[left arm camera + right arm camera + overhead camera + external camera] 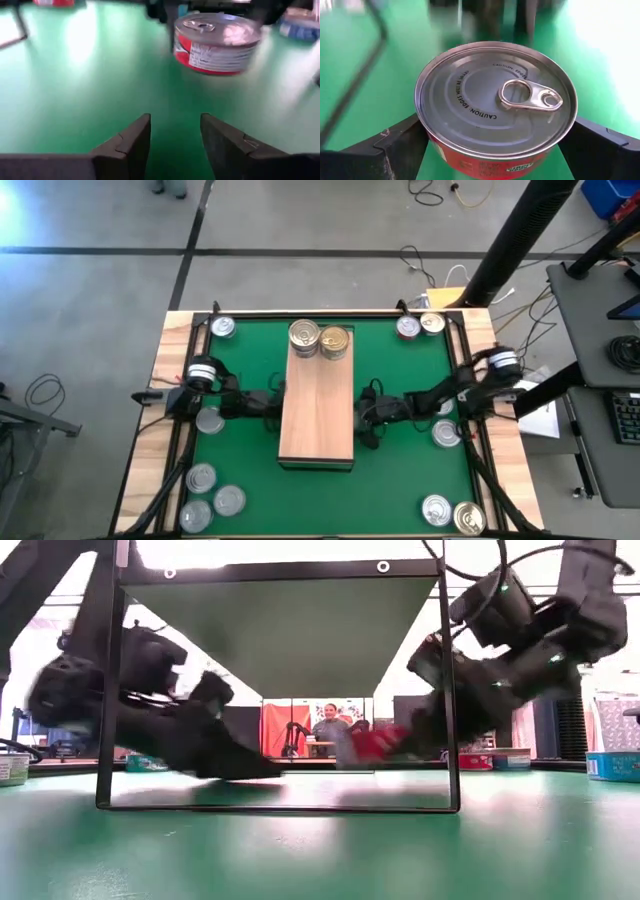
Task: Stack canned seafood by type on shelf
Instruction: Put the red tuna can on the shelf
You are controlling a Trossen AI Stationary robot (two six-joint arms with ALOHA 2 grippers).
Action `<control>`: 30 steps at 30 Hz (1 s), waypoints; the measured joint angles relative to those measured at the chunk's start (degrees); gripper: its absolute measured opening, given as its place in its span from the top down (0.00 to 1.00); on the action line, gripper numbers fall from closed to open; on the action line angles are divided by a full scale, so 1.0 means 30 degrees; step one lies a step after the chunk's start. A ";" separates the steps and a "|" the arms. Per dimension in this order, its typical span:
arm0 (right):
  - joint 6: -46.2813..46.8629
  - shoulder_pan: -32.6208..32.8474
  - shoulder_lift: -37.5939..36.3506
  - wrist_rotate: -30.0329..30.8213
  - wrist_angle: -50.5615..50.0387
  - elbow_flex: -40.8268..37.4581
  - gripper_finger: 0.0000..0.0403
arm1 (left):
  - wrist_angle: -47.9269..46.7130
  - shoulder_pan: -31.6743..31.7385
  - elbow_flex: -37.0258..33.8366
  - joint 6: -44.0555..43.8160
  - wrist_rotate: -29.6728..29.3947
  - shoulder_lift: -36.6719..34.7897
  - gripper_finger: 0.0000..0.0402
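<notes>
We see the right gripper [495,145] holding a red can [495,105] beside the shelf [317,405]; the left gripper [175,145] stands partly open, empty, under the shelf's other side.

Bright daylight is flooding in behind the low view, silhouetting and blurring both arms; glare is washing the green mat [85,35] toward eleven o'clock.

Two arms work at the counter [330,480], one gripper each: the left gripper [272,404] and the right gripper [368,420]. One shelf [316,415] carries two tins, one silver-topped [304,335] and one gold-topped [335,341].

Off the shelf, eleven loose tins show: five on the left side, six on the right. One red-sided tin [495,105] sits between the right gripper's fingers.
</notes>
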 joint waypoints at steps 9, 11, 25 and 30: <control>0.2329 0.1435 -0.8086 0.6613 -1.9118 0.2428 0.08 | -0.0368 -0.0237 -0.5765 -0.0681 -0.4454 -0.5563 0.67; 0.2954 0.1677 -0.9505 0.7758 -2.1280 0.3123 0.08 | -0.1472 -0.0307 -0.5610 -0.0462 -0.4353 -0.6640 0.69; -0.2153 0.2021 -1.3266 0.8122 -1.7999 0.5348 0.08 | -0.4921 -0.2212 -0.4525 0.0297 -0.3699 -0.9579 0.76; -0.3083 0.1611 -1.0722 0.5107 -1.2569 0.5311 0.08 | -0.5679 -0.2428 -0.4824 0.0277 -0.3193 -1.1511 0.76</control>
